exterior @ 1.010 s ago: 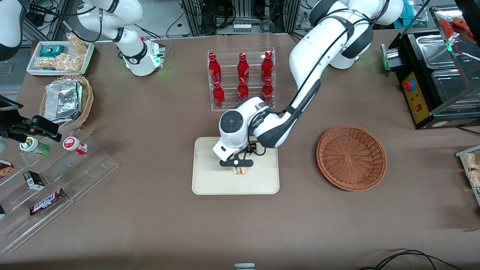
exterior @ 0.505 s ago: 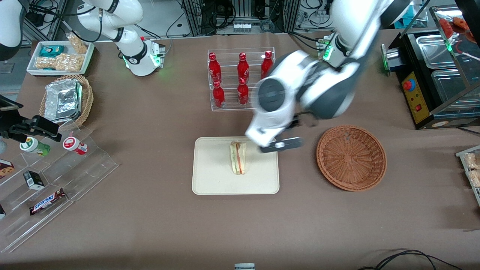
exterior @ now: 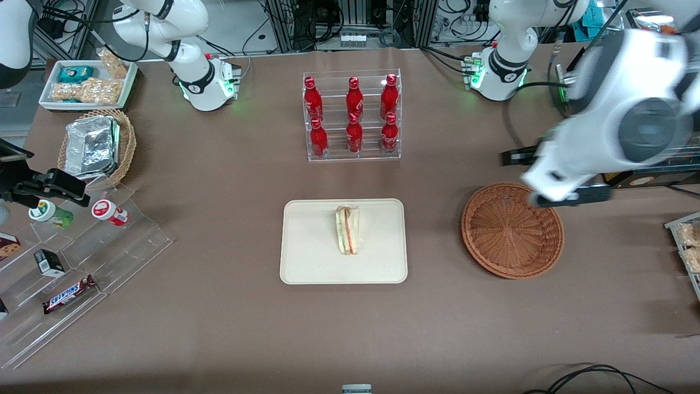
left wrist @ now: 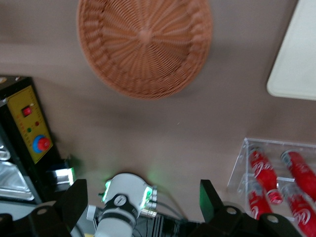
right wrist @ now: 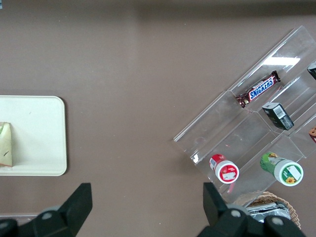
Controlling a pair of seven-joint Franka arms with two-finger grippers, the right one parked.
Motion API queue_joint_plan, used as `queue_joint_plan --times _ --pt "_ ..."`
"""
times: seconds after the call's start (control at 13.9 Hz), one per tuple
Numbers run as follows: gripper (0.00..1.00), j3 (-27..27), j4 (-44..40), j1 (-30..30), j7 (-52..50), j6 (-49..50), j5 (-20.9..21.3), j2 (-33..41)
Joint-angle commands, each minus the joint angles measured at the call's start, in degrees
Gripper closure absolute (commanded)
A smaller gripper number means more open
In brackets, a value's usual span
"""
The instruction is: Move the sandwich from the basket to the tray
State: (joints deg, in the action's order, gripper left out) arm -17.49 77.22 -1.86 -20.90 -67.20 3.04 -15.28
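A wide brown-covered bench (exterior: 229,328) fills the scene, evenly lit, with soft shadows. At its middle, farther from the front camera, a clear acrylic rack (exterior: 353,115) holds six red bottles. Toward the parked arm's end sits a stepped clear acrylic display (exterior: 82,262) with a Snickers bar (exterior: 69,294) and small jars. Toward the working arm's end stands a black control box (exterior: 607,142) with a red button. Above the bench's top edge, metal frames and tangled cables (exterior: 350,27).

Claw (exterior: 571,196) above basket (exterior: 512,230) rim; sandwich (exterior: 348,230) apparently unobstructed.
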Motion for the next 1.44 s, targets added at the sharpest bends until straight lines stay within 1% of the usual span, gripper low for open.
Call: queue_joint_plan --times 0.0,0.07,0.14,0.22,0.36,0.51,0.72,0.79,0.87,0.94,1.37 --pt "0.00 -0.52 6.87 -4.19 1.73 -0.20 -1.54 6.03" --pt "0.00 -0.52 10.55 -5.07 1.82 -2.73 -2.07 8.31" --pt "0.00 -0.35 15.89 -5.86 2.17 -6.67 -3.12 12.69" --pt "0.00 -0.26 18.56 -6.39 3.39 -8.89 -3.91 15.17" --pt "0.00 -0.26 18.41 -6.49 9.78 -9.00 -3.22 18.25" --pt "0.00 -0.17 16.23 -6.66 10.96 -8.83 -1.81 20.46" --pt "0.00 1.85 12.35 -6.22 13.94 -6.29 -1.37 20.73" --pt "0.00 2.02 10.86 -6.31 16.65 -5.67 -1.37 20.55" --pt "0.00 3.50 9.98 -6.22 18.33 -5.05 -1.54 20.38" --pt "0.00 4.48 9.71 -6.40 18.61 -4.61 -2.24 20.38" --pt "0.00 4.49 8.30 -6.49 18.96 -4.52 -1.72 19.76"
